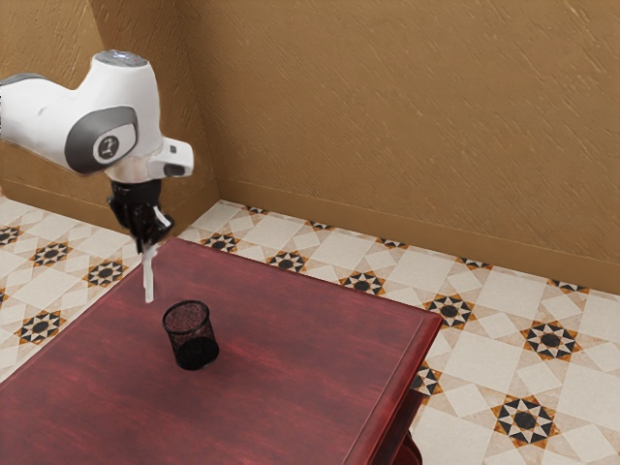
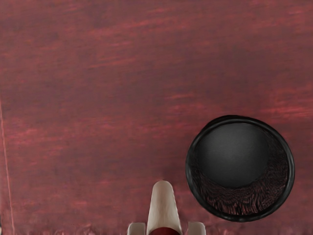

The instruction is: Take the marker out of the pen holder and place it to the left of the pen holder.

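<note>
At the exterior view's left, the white arm [image 1: 126, 111] came in, and its farther part was cut off by the border. Below it was the gripper [image 1: 146, 238], closed on the marker [image 1: 149, 275], with one finger on each side of it. The marker was out of the pen holder [image 1: 165, 325], pointing down and a little tilted, near the counter's [image 1: 291, 339] long edge at the exterior view's left. Its lower end was near the rim of the pen holder, but apart from it. The pen holder was standing upright, and there was some room between it and that same long edge. From the pen holder towards the exterior view's right, the counter offered much wider room, until the edge with the floor [image 1: 484, 349] beyond it.

The upper part of the marker was hidden inside the gripper. In the wrist view, its near end, with something red, was cut off by the border. How high the marker was above the counter, I could not tell exactly. The counter's near part was also cut off in the exterior view.
</note>
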